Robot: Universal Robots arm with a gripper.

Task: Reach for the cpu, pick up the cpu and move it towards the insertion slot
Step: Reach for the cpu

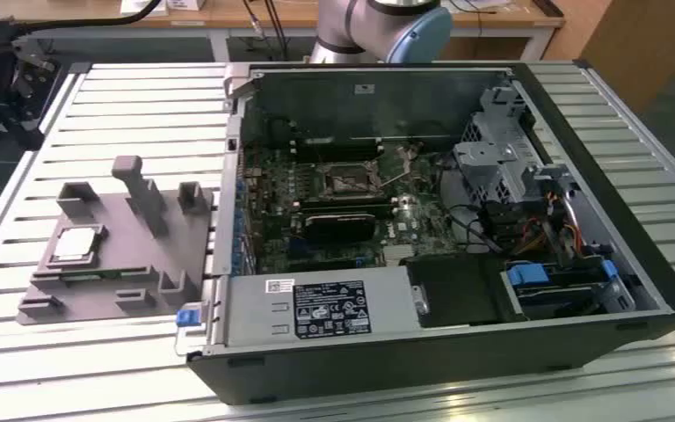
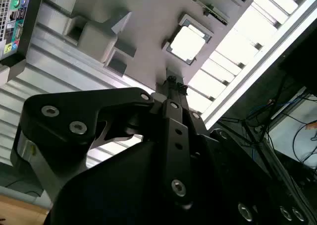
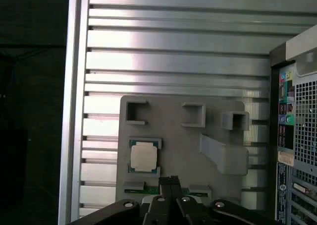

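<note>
Gripper: the gripper (image 3: 170,178) is seen in both wrist views with its fingers drawn together and nothing held between them.
Cpu: the cpu (image 3: 143,156) is seated flat, metal top upward, in a shallow recess of the grey fixture plate (image 3: 173,136), which is laid on the slotted aluminium table (image 3: 173,61).
Bearing from tool: the cpu is found just ahead of the fingertips (image 3: 165,184) and offset to one side of the finger line. No contact is made, and a strip of bare plate is left between them.
Axis: the chip is near square, so no long axis is marked. Its edges are aligned with the plate's edges.
Arm: a single arm is fitted, so no choice of nearer arm is posed.
Insertion slot: in the exterior view the insertion slot (image 1: 347,180) is set in the green motherboard (image 1: 264,218) inside the open computer case (image 1: 431,374), well apart from the cpu, toward the exterior view's right of the plate.
Stage: the reach is judged unfinished, and no grasp is yet made.
</note>
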